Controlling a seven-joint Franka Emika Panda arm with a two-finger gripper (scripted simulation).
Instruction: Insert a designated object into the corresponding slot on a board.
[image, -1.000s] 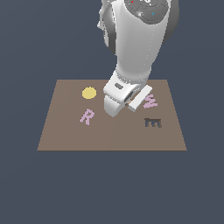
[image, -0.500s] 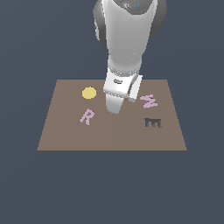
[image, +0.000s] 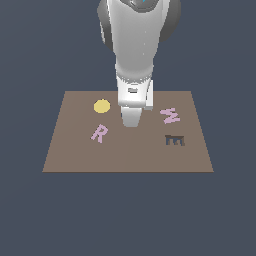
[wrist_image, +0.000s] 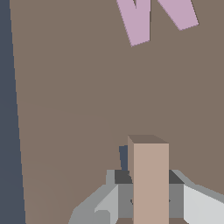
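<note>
With our gripper (wrist_image: 146, 205) clamped on the tan bar (wrist_image: 150, 179) low over the middle of the board (image: 75, 150), we judged it best to line it up squarely with the dark slot (wrist_image: 124, 158) peeking just behind it before pressing down.

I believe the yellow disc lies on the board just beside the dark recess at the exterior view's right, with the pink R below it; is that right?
Not quite. The yellow disc lies on the board toward the exterior view's left, just above the pink R. The dark recess is across the board at the exterior view's right, beside the pink zigzag letter. The exterior view shows this.
</note>
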